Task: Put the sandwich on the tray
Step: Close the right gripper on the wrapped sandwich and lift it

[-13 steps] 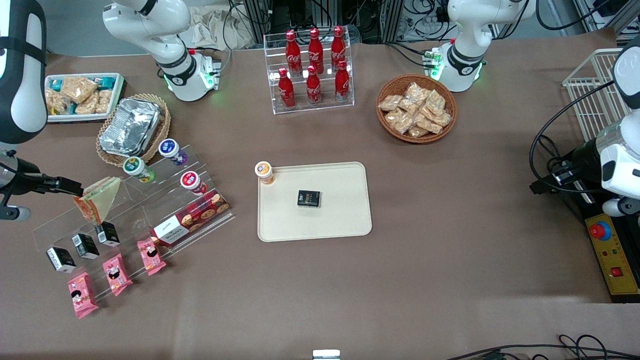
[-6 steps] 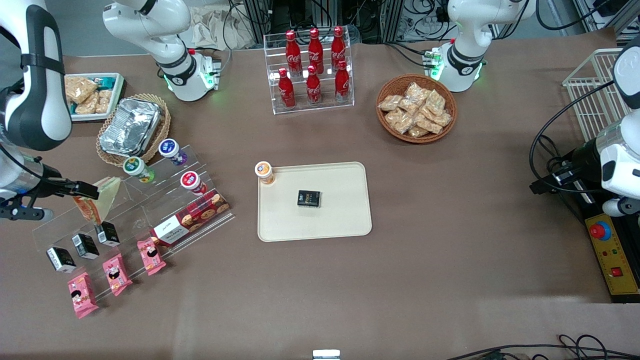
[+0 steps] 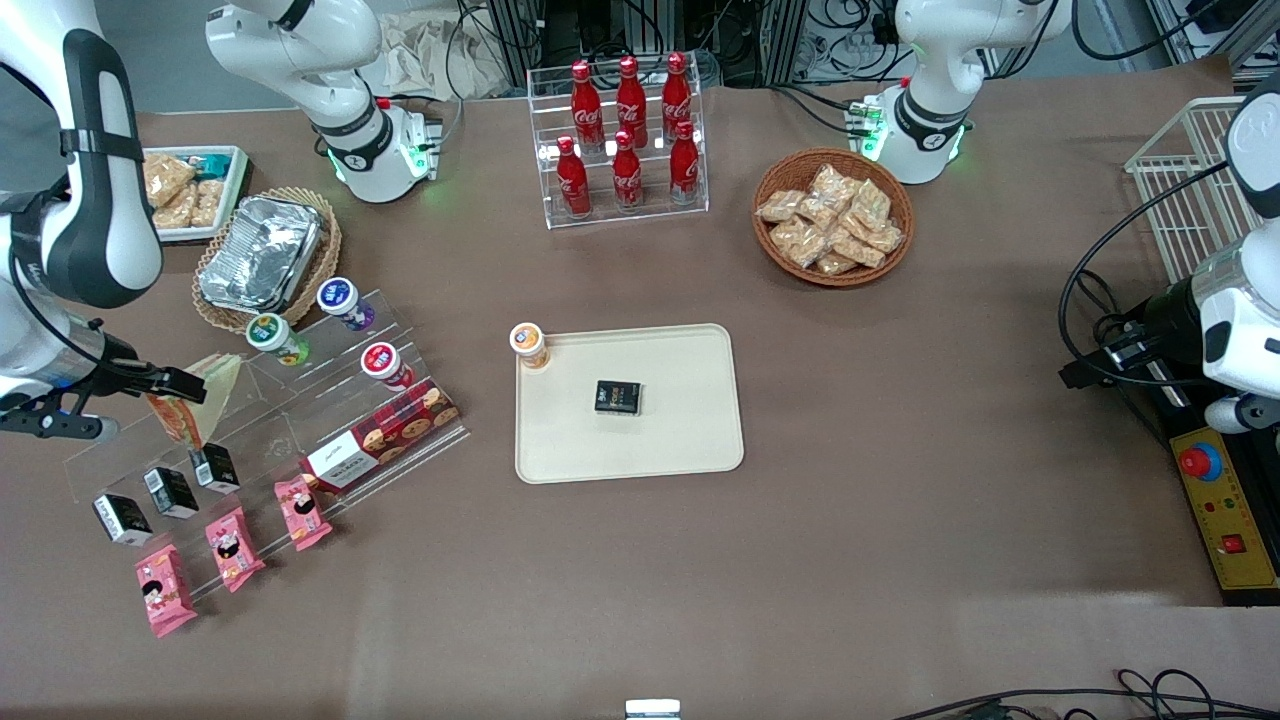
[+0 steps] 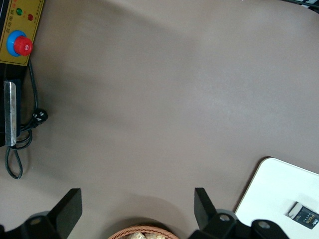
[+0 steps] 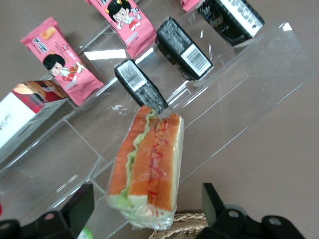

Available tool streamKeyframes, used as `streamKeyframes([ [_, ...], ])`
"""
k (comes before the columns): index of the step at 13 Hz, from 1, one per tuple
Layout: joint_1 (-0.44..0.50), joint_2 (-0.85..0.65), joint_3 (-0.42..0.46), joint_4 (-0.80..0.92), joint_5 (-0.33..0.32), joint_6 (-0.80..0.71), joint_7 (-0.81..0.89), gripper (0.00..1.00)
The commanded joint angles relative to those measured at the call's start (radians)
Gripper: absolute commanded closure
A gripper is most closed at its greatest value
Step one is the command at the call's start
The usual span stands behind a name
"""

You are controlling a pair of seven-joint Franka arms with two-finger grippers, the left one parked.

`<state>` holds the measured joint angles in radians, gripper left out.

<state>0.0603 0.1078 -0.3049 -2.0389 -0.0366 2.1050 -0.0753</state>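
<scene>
The sandwich (image 3: 205, 398), a wrapped wedge with an orange and green filling edge, leans on the top step of a clear acrylic rack at the working arm's end of the table. My right gripper (image 3: 188, 388) is at the sandwich. In the right wrist view the gripper (image 5: 144, 201) is open, its fingers (image 5: 76, 208) stand on either side of the sandwich (image 5: 149, 164), and gaps show on both sides. The cream tray (image 3: 680, 440) lies at the table's middle and also shows in the left wrist view (image 4: 276, 186).
On the tray are a black box (image 3: 617, 397) and an orange-capped cup (image 3: 528, 344) at its corner. The rack (image 3: 300, 400) holds black boxes, pink packets (image 5: 60, 64), a cookie box and cups. A foil container (image 3: 262, 250) sits in a wicker basket nearby.
The right arm has swung in toward the rack, and the gripper has closed in on the sandwich. The sandwich and tray have not moved.
</scene>
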Motion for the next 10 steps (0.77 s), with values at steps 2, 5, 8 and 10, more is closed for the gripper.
streamKeyframes([
  [2,-0.007,-0.01,0.009,-0.027,-0.02,0.033,0.012,0.14],
  [5,-0.004,-0.007,0.009,-0.017,-0.02,0.029,0.008,0.4],
  [8,-0.005,-0.005,0.01,0.002,-0.02,0.023,-0.006,0.58],
  [10,-0.01,-0.005,0.012,0.046,-0.02,0.0,-0.087,0.63],
])
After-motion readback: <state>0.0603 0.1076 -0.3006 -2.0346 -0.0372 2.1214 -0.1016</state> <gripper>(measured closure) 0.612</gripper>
